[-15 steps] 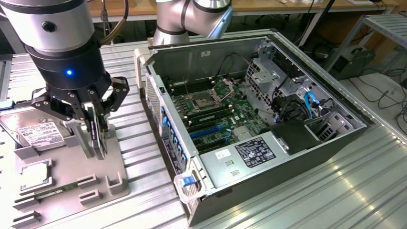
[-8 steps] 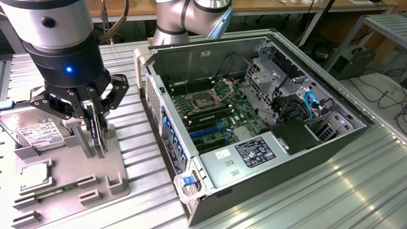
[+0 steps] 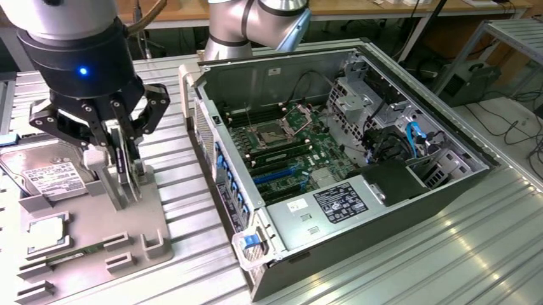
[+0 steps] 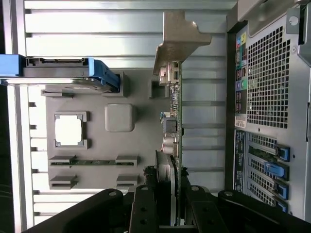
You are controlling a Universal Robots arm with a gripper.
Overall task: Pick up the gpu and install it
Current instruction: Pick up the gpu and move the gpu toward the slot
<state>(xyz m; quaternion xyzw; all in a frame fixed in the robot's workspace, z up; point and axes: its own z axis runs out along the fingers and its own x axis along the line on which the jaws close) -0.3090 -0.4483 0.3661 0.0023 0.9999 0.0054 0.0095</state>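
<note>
Gripper [image 3: 126, 184] is down over the grey holder [image 3: 85, 219] on the slatted table [image 3: 424, 267], fingers closed on the gpu [image 4: 176, 111]; the card stands on edge among the holder's posts, its pale bracket [image 4: 177, 43] reaching past the holder's edge; a strip of bare table lies between holder and computer case [image 3: 424, 210]; the case lies with its side off, open upward, blue latches along the edge facing the holder; the hard drive [image 3: 47, 175] has a white label and there's a black sticker [image 3: 339, 203] in the case, print too small to read.
</note>
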